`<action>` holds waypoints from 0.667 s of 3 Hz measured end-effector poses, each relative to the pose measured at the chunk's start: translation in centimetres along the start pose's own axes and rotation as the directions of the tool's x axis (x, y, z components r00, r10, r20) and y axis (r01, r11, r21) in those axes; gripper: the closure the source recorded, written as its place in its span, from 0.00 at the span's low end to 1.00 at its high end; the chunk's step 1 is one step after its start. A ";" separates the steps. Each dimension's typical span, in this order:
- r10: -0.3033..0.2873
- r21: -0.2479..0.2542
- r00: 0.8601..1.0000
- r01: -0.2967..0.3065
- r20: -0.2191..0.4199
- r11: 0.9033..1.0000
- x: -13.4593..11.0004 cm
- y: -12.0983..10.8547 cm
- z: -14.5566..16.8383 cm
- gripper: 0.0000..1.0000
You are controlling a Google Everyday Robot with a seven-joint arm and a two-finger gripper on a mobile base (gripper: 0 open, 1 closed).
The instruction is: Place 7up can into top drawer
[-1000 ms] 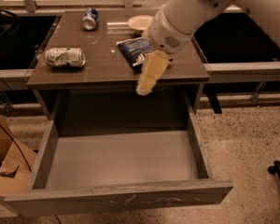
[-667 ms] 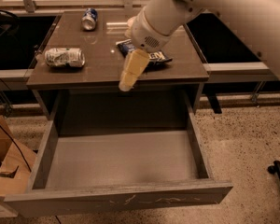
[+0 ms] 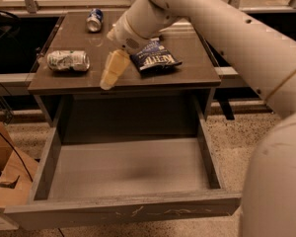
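The top drawer [image 3: 128, 169] stands open below the gripper [image 3: 112, 72]. Above the desk [image 3: 187, 68], the gripper has travelled toward the 7up can [image 3: 68, 60], which lies sideways near it. Gripper opening: fully open. Approach under way; grasp pending.

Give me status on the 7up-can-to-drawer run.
Done: the drawer stands open, nothing in it. In hand: the gripper hovers above the table's front edge, just right of the can, which lies on its side there, not held. Left: grasp the can, carry it over the drawer, set it inside.
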State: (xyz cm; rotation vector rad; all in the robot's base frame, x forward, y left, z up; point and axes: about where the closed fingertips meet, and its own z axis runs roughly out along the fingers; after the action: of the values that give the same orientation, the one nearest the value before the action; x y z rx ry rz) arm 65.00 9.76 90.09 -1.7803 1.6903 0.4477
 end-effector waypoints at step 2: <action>0.013 -0.022 0.992 -0.010 0.126 1.000 -3.3 -3.8 6.2 0.00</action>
State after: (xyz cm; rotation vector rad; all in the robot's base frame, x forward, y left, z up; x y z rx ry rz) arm 69.42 16.20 88.41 -1.7206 1.6143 0.5740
